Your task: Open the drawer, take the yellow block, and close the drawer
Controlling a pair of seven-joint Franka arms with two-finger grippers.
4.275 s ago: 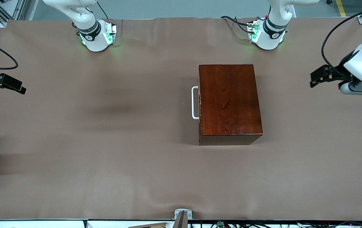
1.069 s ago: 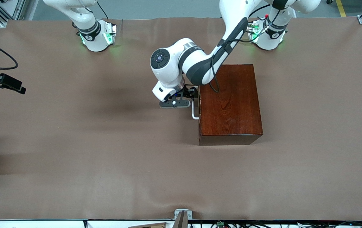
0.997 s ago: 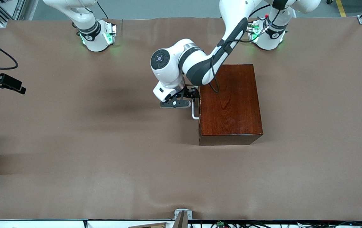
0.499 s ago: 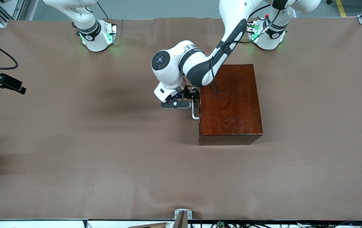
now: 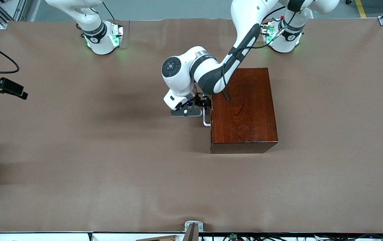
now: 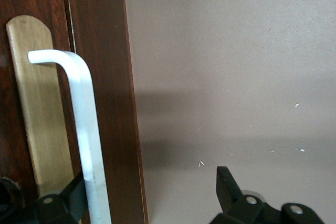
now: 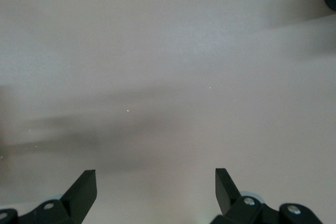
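Drawer point(image 5: 211, 110) shut, left pincer point(image 6: 152, 198) partly hiding handle point(image 6: 86, 145).

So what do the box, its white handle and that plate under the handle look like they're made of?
The box: dark reddish wood or veneer, glossy, with visible grain and reflections. The handle: a white bent bar, probably painted metal, though it could be plastic. The plate: dull golden, looks like brushed brass.

The box point(image 5: 243, 108) was a glossy mahogany red-brown with darker wood grain streaking its top. Its drawer point(image 6: 100, 103) front showed the same dark reddish-brown, carrying a white bar handle point(image 6: 86, 129) over a dull brass-coloured plate point(image 6: 39, 124). The table point(image 5: 94, 150) cover was plain matte brown. The arms were white with dark grey joints, their bases lit green, and the gripper fingers were black.
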